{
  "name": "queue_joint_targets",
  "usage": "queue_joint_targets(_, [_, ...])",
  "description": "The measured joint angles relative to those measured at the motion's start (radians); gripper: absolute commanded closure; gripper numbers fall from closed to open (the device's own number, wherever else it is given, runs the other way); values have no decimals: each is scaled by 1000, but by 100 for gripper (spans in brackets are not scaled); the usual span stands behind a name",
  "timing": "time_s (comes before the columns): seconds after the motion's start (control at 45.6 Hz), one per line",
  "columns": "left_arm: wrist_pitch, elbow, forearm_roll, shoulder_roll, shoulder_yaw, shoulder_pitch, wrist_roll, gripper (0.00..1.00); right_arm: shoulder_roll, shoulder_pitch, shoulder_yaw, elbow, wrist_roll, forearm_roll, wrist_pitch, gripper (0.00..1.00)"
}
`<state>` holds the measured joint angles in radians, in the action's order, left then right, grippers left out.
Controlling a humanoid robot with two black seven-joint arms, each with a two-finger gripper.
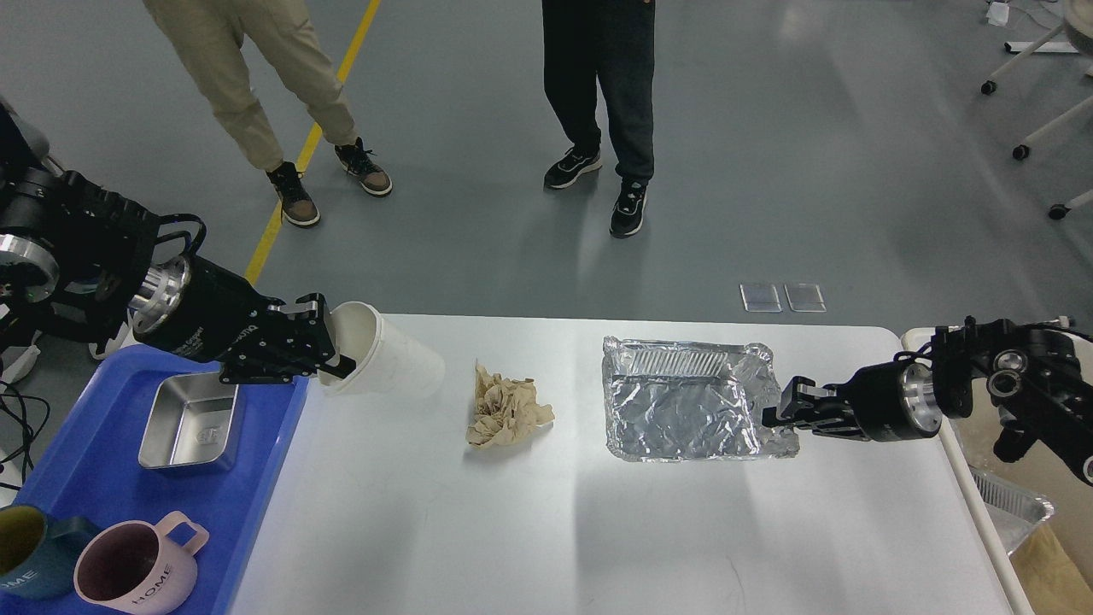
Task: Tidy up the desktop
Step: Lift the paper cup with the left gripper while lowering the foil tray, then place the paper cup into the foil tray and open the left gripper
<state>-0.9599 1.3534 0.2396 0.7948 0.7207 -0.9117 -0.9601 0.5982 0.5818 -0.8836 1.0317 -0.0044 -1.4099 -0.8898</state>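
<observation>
The white desktop (598, 530) fills the lower view. At its back left edge, beside the blue tray, my left gripper (329, 348) is shut on the rim of a white paper cup (393, 363), which is held tipped in the air with its mouth to the left. A crumpled brown paper napkin (505, 410) lies on the desktop's middle. My right gripper (781, 416) is shut on the right rim of a crumpled foil tray (683, 406). That tray is held flat and low at the right. It is still above the surface.
A blue tray (94, 478) at the left holds a metal tin (189, 421), a pink mug (137, 568) and a dark teal mug (30, 551). A cream bin (1016, 478) past the right edge holds another foil tray (1012, 508). People's legs (598, 102) stand behind the table.
</observation>
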Motion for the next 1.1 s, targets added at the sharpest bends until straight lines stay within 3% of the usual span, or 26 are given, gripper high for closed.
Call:
queue_joint_targets(0.329, [0, -12, -40, -29, 82, -18, 0, 100, -49, -1, 19, 9, -2, -3, -2, 100])
queue_joint_targets(0.767, [0, -147, 35, -398, 72, -75, 0, 100, -117, 54, 22, 19, -20, -1, -8, 100])
queue_joint_targets(1.096, [0, -260, 177, -517, 69, -74, 0, 100, -120, 58, 20, 70, -19, 3, -13, 100])
